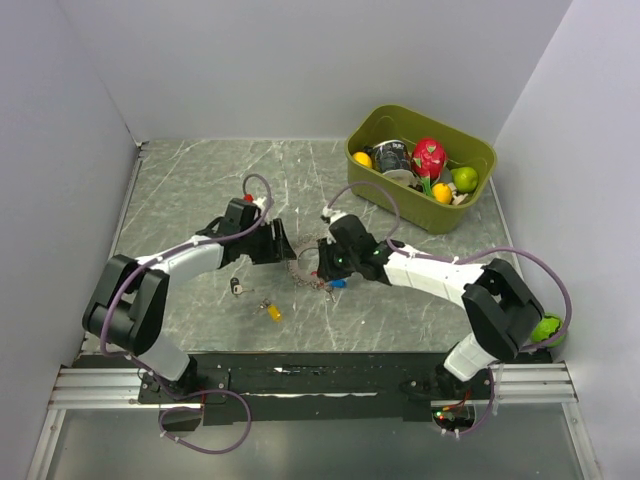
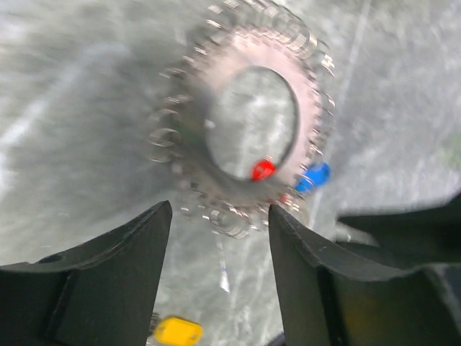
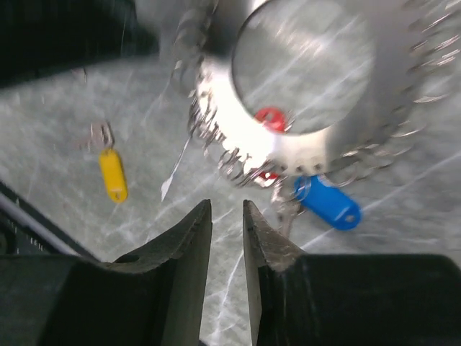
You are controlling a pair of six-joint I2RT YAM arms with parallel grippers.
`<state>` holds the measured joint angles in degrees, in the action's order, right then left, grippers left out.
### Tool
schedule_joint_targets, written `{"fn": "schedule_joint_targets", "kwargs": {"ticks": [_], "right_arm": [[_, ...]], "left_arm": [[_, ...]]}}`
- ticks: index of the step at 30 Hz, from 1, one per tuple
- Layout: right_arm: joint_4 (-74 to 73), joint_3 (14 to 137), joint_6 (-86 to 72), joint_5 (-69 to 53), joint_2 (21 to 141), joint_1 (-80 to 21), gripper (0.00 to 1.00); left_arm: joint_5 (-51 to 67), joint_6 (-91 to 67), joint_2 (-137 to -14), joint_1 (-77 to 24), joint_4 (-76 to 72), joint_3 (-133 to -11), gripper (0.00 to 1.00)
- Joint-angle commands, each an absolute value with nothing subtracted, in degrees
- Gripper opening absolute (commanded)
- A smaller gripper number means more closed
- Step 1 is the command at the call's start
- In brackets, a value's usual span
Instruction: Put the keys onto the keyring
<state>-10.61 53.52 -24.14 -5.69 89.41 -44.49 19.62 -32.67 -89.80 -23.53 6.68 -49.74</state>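
Observation:
The keyring [image 1: 306, 268] lies flat on the marbled table between my two grippers, small metal rings set around its rim, with a red cap [image 2: 263, 170] and a blue cap [image 2: 315, 175] on it. My left gripper [image 1: 284, 246] is open and empty just left of the ring; the ring [image 2: 189, 122] lies beyond its fingertips. My right gripper [image 1: 322, 263] hangs over the ring's right side, jaws only narrowly apart and empty, with the ring [image 3: 230, 133] and blue cap [image 3: 328, 202] just ahead. The yellow-capped key [image 1: 272, 312] and black-capped key [image 1: 237, 287] lie loose nearer the front.
An olive bin [image 1: 482, 150] holding toy fruit and a cup stands at the back right. A green ball [image 1: 547, 328] sits by the right arm's elbow. Grey walls close in the left, back and right sides.

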Motion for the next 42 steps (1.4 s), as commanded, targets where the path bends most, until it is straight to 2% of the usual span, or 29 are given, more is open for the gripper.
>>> {"fn": "schedule_joint_targets", "kwargs": {"ticks": [1,7,12,18,31,42], "right_arm": [[-9.05,53.35,-23.12,-1.5,89.73,-39.31,0.31],[-8.61,53.96,-22.94,-2.81,96.05,-35.77,0.31],[-8.44,53.18,-23.03,-4.92,98.26,-35.86,0.29],[-8.26,51.15,-22.59,-6.94,98.53,-37.88,0.29],[-6.51,48.78,-26.45,-10.29,96.77,-45.35,0.28],[-6.68,47.29,-26.1,-2.03,85.62,-45.26,0.37]], "left_arm": [[23.47,-35.33,-88.68,-27.58,4.22,-49.83,0.6],[27.07,-38.76,-91.58,-29.97,1.41,-50.8,0.52],[25.23,-38.5,-92.9,-31.11,3.51,-51.59,0.49],[25.32,-38.76,-93.17,-31.38,3.6,-50.28,0.52],[16.44,-36.3,-87.11,-31.29,11.51,-49.92,0.54],[11.77,-35.33,-81.92,-31.29,16.79,-49.04,0.54]]}}
